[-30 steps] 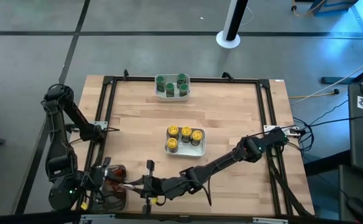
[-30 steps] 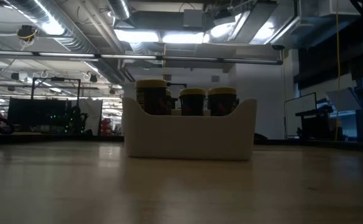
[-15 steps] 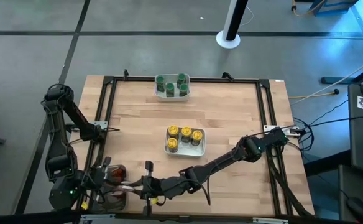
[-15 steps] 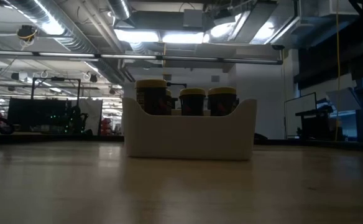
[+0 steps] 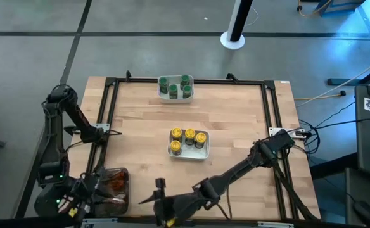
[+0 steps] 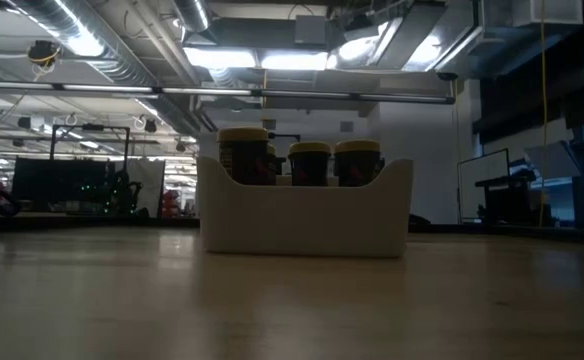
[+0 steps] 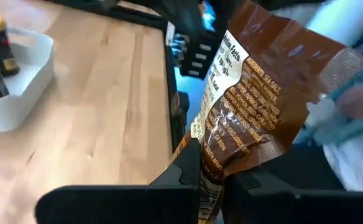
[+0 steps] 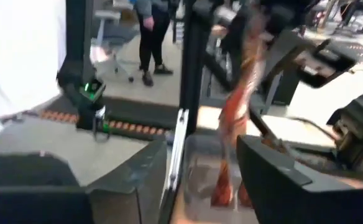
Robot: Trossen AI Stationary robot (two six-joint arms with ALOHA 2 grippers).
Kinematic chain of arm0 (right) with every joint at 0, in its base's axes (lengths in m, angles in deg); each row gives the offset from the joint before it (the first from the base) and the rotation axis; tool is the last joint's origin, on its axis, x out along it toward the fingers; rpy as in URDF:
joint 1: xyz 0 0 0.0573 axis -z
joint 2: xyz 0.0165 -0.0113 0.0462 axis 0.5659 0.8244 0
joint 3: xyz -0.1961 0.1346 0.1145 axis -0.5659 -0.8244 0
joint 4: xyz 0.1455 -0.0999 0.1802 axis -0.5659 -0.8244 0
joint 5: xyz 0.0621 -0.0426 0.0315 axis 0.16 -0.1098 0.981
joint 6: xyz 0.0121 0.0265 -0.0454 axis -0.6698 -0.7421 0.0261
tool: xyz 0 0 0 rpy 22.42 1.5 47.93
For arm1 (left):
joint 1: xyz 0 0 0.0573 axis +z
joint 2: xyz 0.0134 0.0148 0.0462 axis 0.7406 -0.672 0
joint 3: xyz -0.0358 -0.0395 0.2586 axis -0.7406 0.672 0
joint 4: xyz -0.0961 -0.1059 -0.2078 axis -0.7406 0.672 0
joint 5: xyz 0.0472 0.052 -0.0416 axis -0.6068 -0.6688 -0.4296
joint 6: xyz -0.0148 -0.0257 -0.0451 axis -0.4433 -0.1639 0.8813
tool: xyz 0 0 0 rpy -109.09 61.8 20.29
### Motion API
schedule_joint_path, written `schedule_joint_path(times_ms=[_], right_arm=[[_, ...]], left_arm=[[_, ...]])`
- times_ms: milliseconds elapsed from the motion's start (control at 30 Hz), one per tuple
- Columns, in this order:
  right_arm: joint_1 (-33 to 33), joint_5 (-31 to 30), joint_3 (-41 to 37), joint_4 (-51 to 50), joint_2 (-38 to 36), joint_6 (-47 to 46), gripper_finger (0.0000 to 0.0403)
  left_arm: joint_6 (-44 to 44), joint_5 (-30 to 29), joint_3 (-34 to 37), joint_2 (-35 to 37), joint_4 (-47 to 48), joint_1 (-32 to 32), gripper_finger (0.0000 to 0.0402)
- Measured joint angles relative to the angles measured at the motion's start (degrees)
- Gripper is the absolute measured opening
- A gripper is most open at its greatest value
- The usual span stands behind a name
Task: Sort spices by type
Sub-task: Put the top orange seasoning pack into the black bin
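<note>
My left gripper [image 7: 214, 180] is shut on a brown-orange spice packet [image 7: 256, 81] at the table's near left corner, over the clear tray [image 5: 112, 187] that holds more packets. In the right wrist view the packet [image 8: 234, 118] shows edge-on, beyond my right gripper [image 8: 200, 186]. That gripper [image 5: 146, 200] is open and empty, to the right of the tray by the near edge. Yellow-capped jars stand in a white bowl [image 5: 188, 142] at mid-table. Green-capped jars stand in a second bowl [image 5: 175, 87] at the far edge. My left gripper pinches one end of the packet [image 7: 209, 163] between its two fingers [image 7: 188, 171]. The rest of the packet stands out beyond the fingertips, creased and lifted clear above the tray.
The bowl of yellow-capped jars [image 6: 305, 205] fills the middle of the low view. A black frame [image 5: 270, 120] runs round the tabletop. A person [image 8: 150, 31] stands in the room beyond the left side.
My right gripper has drawn away from the packet and the left gripper, toward the table's right and near edge. My left gripper has moved toward the left edge with the packet, which stays lifted.
</note>
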Motion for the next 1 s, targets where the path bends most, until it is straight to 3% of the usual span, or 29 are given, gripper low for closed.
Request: schedule_joint_path(times_ms=[167,400,1000], right_arm=[[-1.9,-1.3,0.0,-4.6,-0.1,-1.6,0.0199],[-2.4,-2.5,-0.3,-12.7,0.4,-8.9,0.0200],[-2.3,-3.9,-0.3,-14.7,1.6,-10.9,0.0200]], left_arm=[[7.4,-0.6,-0.1,-3.7,-0.6,-0.7,0.0013],[14.1,2.8,0.0,-9.4,0.1,-1.1,0.0012],[19.6,12.1,0.0,-15.9,0.5,-0.2,0.0012]])
